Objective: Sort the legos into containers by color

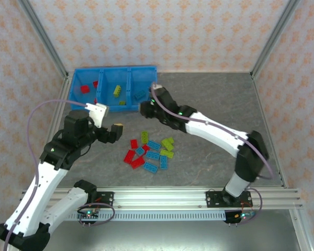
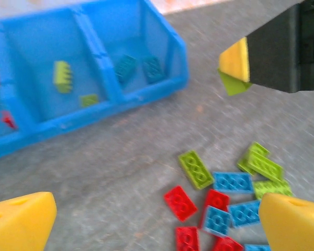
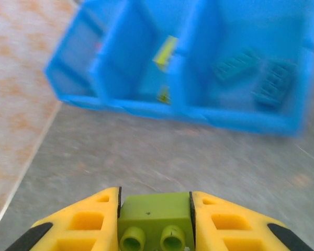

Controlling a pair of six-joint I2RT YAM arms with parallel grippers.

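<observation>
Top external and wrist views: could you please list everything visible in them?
bin tray: one, bright blue, three compartments, far left of table
binned red bricks: at least two, red, left compartment
binned green bricks: two, lime green, middle compartment
binned blue bricks: two, blue, right compartment
loose bricks: about a dozen, red, blue and lime green, mid-table
held brick: one, lime green, in the right hand
table: one, grey, under everything
arms: two, white and black, bases at near edge
left hand: one, yellow-fingered, open, left of the loose bricks
right hand: one, yellow-fingered, shut on the held brick, near the bin tray
</observation>
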